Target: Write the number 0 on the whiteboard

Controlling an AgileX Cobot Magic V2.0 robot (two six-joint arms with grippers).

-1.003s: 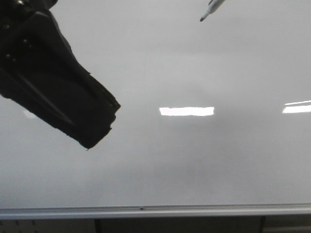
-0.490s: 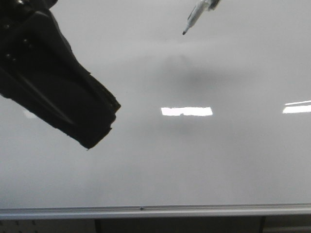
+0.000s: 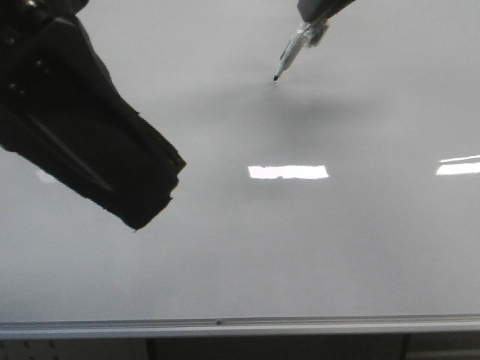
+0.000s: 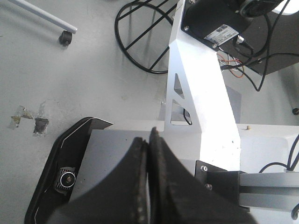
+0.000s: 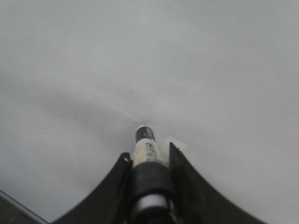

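The whiteboard (image 3: pixel 300 247) fills the front view, glossy white with a silver frame edge (image 3: pixel 240 326) at the bottom. No number 0 shows on it. My right gripper (image 5: pixel 148 156) is shut on a marker (image 5: pixel 145 140). In the front view the marker (image 3: pixel 291 51) comes down from the top edge, and its black tip (image 3: pixel 276 77) is at or just above the board. My left gripper (image 4: pixel 148 140) is shut and empty, turned away from the board. It shows as a large black shape (image 3: pixel 82 127) at the left of the front view.
Two bright rectangular light reflections (image 3: pixel 289 172) (image 3: pixel 458 168) lie on the board. The left wrist view shows the robot's white frame (image 4: pixel 201 93), cables and the floor.
The marker has come down and to the left from the top edge toward the board, and its shadow has closed in on the tip. The left arm has not moved.
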